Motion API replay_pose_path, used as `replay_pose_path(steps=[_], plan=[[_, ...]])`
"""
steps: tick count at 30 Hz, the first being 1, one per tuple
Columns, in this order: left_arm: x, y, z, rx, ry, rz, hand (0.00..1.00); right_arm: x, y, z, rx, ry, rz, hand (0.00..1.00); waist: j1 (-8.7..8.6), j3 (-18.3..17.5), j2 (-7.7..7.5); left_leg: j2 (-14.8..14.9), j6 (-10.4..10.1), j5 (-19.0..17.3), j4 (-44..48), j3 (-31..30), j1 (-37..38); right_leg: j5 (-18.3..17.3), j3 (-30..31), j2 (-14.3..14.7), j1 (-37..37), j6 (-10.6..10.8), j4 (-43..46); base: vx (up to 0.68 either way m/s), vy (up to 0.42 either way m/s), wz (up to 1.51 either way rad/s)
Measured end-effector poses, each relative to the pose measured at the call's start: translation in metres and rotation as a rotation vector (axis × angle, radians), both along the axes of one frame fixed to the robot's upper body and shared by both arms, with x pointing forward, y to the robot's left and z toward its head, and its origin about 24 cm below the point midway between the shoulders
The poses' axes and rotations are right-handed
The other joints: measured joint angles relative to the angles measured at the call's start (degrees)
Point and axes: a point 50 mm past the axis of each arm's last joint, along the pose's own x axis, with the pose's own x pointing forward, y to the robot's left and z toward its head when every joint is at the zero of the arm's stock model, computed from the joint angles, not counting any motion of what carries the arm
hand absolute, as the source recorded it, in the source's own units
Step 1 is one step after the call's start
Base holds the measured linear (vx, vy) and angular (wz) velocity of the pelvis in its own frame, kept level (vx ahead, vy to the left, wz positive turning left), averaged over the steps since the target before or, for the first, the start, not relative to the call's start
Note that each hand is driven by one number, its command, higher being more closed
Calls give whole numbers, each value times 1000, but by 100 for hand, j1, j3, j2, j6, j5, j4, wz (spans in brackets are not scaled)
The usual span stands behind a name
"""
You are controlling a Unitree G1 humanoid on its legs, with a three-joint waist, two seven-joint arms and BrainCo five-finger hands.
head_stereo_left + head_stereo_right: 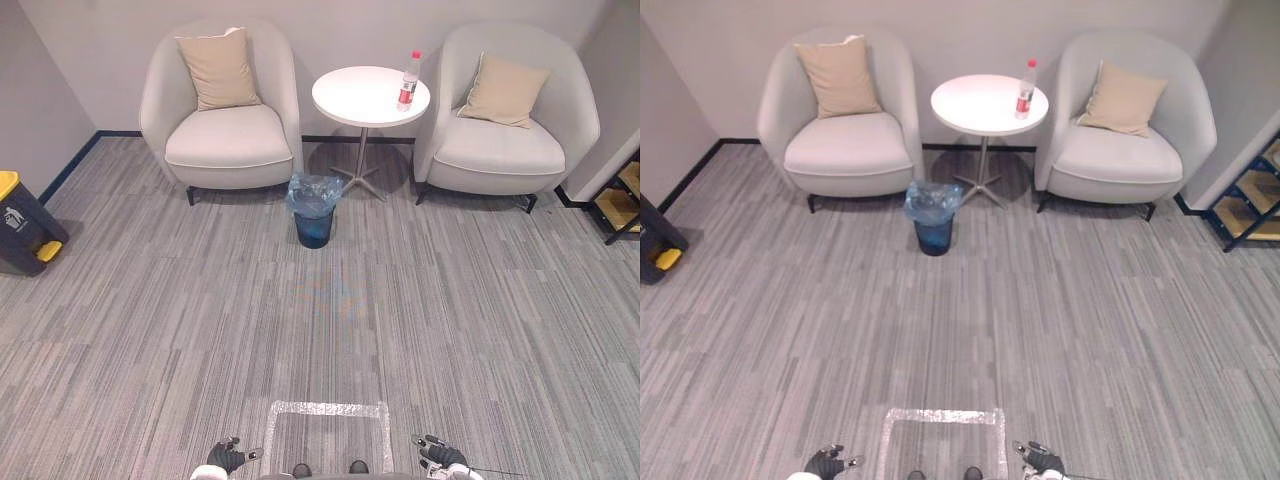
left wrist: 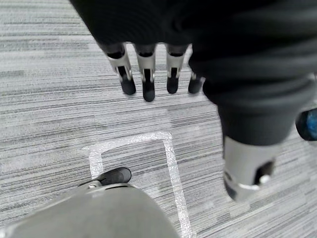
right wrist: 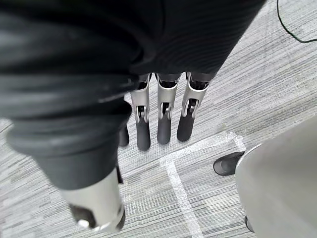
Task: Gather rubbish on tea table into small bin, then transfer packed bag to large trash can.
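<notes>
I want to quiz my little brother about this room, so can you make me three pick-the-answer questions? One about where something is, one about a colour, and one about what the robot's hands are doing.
1. Where does the bottle stand?
A) on the round white table
B) in the small bin
C) on an armchair

2. What colour is the lid of the large trash can?
A) red
B) yellow
C) green

3. How are the left hand and the right hand?
A) both curled round a bag
B) one holds the bottle
C) both open, holding nothing

Answers:
1 A, the bottle stands upright near the table's edge.
2 B, the lid is yellow over a dark body.
3 C, each hand's fingers hang straight with nothing in them.
</notes>
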Motion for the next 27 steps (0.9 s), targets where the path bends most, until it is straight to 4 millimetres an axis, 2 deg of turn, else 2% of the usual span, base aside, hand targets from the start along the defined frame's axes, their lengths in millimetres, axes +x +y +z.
replay_pose_path(steps=[7,20,27], plan=[[2,2,0,8,8,-1,0,1,1,0,-5,3,11,0,16,23,-53,-3,-2,-1,-16,7,6,-9,-13,0,49,14,-24,0,0,0],[1,2,-1,9,13,1,0,1,3,0,-4,4,25,0,16,7,-58,4,-31,-26,-11,89,90,-9,72,4,64,14,-2,-44,-20,-3],[0,3,-1,11,18,4,0,3,3,0,-5,-1,37,0,23,9,-58,89,-58,-202,177,560,-36,53,565,94,-192,-23,87,-23,-25,-38]])
